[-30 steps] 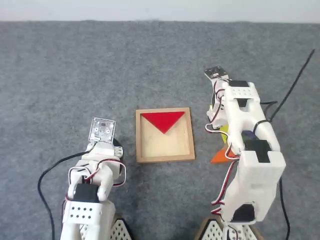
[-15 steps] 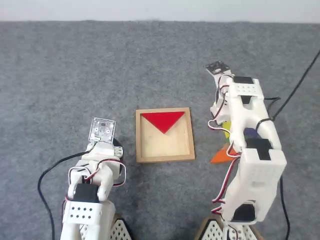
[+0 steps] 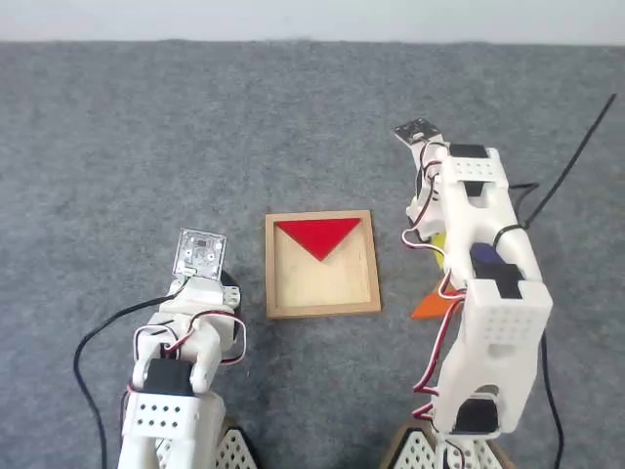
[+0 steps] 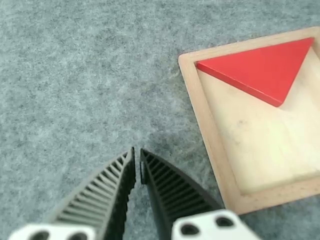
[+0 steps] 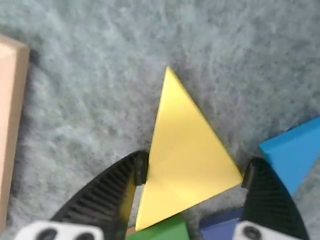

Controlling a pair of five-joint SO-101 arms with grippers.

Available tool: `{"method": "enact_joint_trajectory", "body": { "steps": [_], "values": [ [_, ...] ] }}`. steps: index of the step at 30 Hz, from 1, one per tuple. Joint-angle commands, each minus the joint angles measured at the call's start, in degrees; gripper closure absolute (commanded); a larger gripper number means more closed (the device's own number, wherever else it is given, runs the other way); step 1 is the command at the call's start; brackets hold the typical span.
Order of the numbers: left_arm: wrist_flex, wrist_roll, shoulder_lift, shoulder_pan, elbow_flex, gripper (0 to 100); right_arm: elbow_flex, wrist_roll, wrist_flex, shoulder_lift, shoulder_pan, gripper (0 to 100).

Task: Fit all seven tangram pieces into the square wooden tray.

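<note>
Currently, the right pincer point(image 5: 195, 166) stands spread astride the yellow triangle point(image 5: 185, 150), right of the tray point(image 3: 321, 311); the left pincer point(image 4: 137, 156), pressed together, hangs left of the tray, which holds 1 red triangle point(image 3: 318, 235).

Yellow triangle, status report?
Left gripper shut beside wooden tray. Right gripper open, straddling yellow triangle. Green piece, light blue piece close alongside. Red triangle in tray.

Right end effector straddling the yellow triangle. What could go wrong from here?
1. The yellow triangle lies between the open fingers of the right end effector, slanted edges facing them; closing may twist it or squeeze it out.
2. The blue piece and green piece lie close; a finger may nudge them.
</note>
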Motion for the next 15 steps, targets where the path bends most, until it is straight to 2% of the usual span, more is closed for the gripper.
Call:
{"method": "enact_joint_trajectory", "body": {
  "steps": [1, 7, 15],
  "values": [
    [0.1, 0.3, -0.7, -0.3, -0.5, 99, -1.1, 0.1, 0.6, -0.1, 0.0, 78.3],
    [0.1, 0.3, -0.7, -0.3, -0.5, 99, -1.1, -2.5, 2.6, -1.2, -1.1, 77.2],
    [0.1, 0.3, -0.7, -0.3, -0.5, 99, 5.8, -5.7, 3.4, -14.0, -4.5, 77.3]
  ]
}}
